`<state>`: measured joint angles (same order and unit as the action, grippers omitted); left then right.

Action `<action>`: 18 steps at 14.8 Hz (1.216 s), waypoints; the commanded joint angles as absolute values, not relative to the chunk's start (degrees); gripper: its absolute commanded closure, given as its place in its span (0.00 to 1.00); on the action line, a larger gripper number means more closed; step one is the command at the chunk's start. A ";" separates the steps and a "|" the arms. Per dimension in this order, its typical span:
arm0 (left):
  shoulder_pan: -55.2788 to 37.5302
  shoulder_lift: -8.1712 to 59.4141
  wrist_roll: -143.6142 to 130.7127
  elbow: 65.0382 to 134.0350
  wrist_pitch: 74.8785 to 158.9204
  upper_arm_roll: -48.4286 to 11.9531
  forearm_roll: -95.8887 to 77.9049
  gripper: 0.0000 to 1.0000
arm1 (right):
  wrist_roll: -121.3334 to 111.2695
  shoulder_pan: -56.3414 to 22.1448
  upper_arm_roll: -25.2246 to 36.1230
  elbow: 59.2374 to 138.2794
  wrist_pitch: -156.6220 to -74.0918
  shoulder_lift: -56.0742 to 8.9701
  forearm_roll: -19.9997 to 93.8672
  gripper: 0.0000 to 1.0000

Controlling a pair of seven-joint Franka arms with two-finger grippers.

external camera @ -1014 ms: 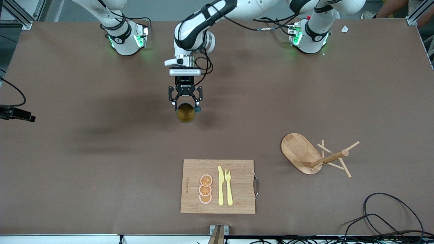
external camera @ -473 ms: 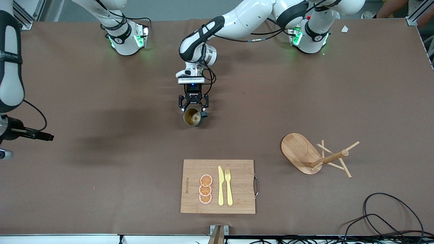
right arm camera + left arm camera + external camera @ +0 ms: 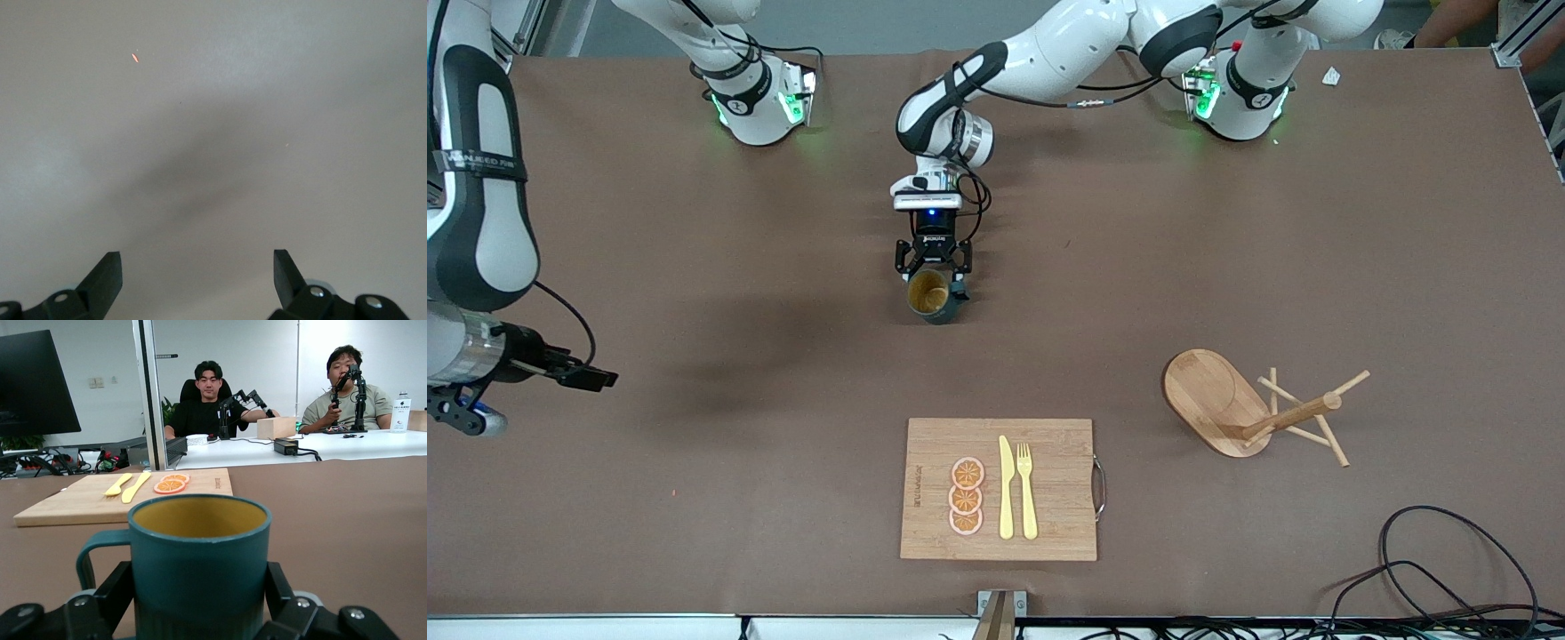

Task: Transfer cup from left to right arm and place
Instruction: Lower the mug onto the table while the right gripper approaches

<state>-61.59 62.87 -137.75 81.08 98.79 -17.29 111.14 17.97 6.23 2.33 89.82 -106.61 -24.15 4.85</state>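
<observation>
The dark teal cup (image 3: 931,298) with an ochre-yellow inside stands upright in my left gripper (image 3: 933,267), low over the middle of the brown table. The left gripper is shut on the cup, one finger on each side of its ribbed wall. In the left wrist view the cup (image 3: 200,553) fills the space between the fingers (image 3: 120,580) of the left gripper (image 3: 199,577), its loop handle out to one side. My right gripper (image 3: 596,380) is open and empty, over bare table at the right arm's end. The right wrist view shows its jaws wide apart (image 3: 197,257).
A wooden cutting board (image 3: 1058,444) with orange slices, a yellow knife and a yellow fork lies nearer to the front camera than the cup. A wooden peg rack (image 3: 1218,400) lies on its side toward the left arm's end. Black cables (image 3: 1449,569) lie at the near corner.
My left gripper has come down with the cup, closer to the table. My right arm has swung in from the table's edge toward the middle.
</observation>
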 commanded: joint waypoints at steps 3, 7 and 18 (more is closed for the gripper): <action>-64.33 62.23 -137.29 79.89 98.09 -17.31 103.64 0.00 | 34.77 0.18 2.46 92.46 -107.05 -23.29 5.54 0.00; -63.55 58.37 -134.13 79.63 98.78 -20.30 93.20 0.00 | 45.24 -4.21 2.46 94.48 -107.66 -22.85 5.54 0.00; -40.37 37.37 -113.68 79.63 108.72 -35.05 56.54 0.00 | 74.59 -18.97 2.46 107.83 -119.09 -17.41 5.54 0.00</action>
